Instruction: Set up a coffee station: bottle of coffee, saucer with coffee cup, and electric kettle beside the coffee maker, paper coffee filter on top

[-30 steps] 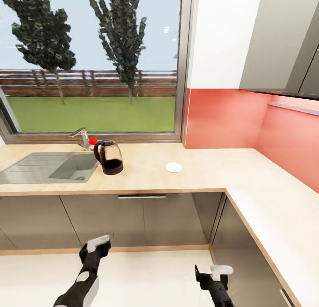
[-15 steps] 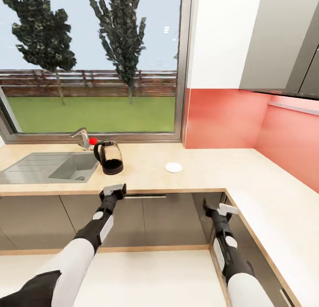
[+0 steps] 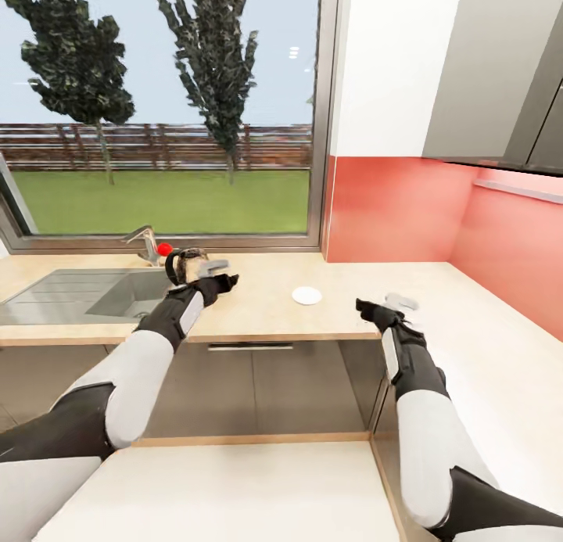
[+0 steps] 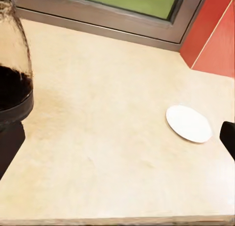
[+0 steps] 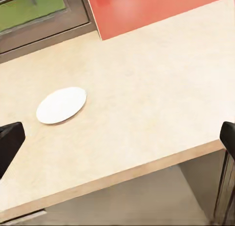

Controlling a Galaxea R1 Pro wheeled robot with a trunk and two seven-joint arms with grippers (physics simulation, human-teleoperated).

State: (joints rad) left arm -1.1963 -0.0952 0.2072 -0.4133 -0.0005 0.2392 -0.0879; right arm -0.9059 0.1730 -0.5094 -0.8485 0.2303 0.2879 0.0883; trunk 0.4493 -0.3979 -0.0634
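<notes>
- Currently the electric kettle [image 3: 188,265] stands upright on the kitchen countertop [image 3: 266,311], just beside the sink [image 3: 70,292] and in front of the tap [image 3: 145,243].
- Saucer [image 3: 306,295]: lies flat on the countertop, well apart from the kettle, near the red backsplash [image 3: 391,209].
- Left gripper [image 3: 217,274]: raised directly in front of the kettle; jaws spread wide, holding nothing.
- Right gripper [image 3: 391,302]: above the counter's front edge, to the right of the saucer; jaws spread wide, holding nothing.
</notes>
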